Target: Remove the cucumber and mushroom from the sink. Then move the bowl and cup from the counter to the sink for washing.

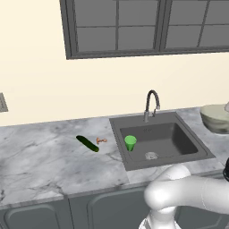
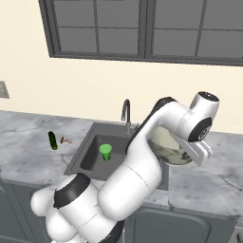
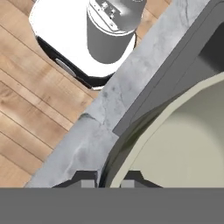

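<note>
The gripper (image 3: 109, 183) sits pinched on the rim of the bowl (image 3: 183, 144), one dark fingertip on each side of the thin wall, so the step in hand looks like carrying the bowl from the bench (image 1: 40, 165) to the sink (image 1: 179, 138). To do it well, I judge the grip should stay firm while the arm keeps the bowl level, since a rim pinch on a wide vessel can let it swing or slip; it should clear the basin's raised edge and be set down beside the cup (image 1: 130, 142), not on it. The bowl is pale beige-grey, smooth, round and broad, with a glossy darker outer wall; from the right base it hangs at the hand, over the sink's right edge and the bench. The bench is grey-white marbled stone. The basin is matte dark grey, rectangular, with a curved metal faucet (image 1: 151, 103). The bright green tapered cup stands upright inside. Farther left on the stone lie the slim glossy cucumber (image 1: 87, 143) and the tiny orange-brown mushroom (image 1: 101, 141), near each other.
</note>
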{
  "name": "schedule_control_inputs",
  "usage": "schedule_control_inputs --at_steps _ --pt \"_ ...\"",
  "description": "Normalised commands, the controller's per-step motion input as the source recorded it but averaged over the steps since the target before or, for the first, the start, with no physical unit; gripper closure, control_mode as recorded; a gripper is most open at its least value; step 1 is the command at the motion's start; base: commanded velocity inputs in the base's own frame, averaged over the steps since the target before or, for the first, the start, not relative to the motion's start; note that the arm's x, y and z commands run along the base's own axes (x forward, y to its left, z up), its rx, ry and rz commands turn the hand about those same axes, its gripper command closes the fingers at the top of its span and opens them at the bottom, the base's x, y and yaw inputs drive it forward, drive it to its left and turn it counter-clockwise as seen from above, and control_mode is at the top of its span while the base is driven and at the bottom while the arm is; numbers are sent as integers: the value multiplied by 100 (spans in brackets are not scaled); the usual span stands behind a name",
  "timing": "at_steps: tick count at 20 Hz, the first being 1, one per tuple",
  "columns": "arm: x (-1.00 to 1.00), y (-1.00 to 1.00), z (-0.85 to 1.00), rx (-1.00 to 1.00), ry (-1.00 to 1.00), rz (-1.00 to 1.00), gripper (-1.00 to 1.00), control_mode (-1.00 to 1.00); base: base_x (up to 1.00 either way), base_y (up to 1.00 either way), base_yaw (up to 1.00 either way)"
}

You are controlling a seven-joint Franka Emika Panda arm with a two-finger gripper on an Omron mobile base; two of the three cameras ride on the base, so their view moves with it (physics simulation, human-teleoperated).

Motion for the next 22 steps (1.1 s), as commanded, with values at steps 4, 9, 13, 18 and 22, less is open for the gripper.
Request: schedule_control_inputs --at_steps 4,9,13,18,22 --pt "17 29 -15 0 7 13 100 -100 0 0 0" --pt "20 22 -6 3 1 14 100 -100 0 0 0" --pt "14 30 -11 3 0 10 100 -100 0 0 0" --pt "18 27 -16 4 1 6 100 -100 0 0 0" --pt "19 25 -20 8 2 3 100 -100 0 0 0"
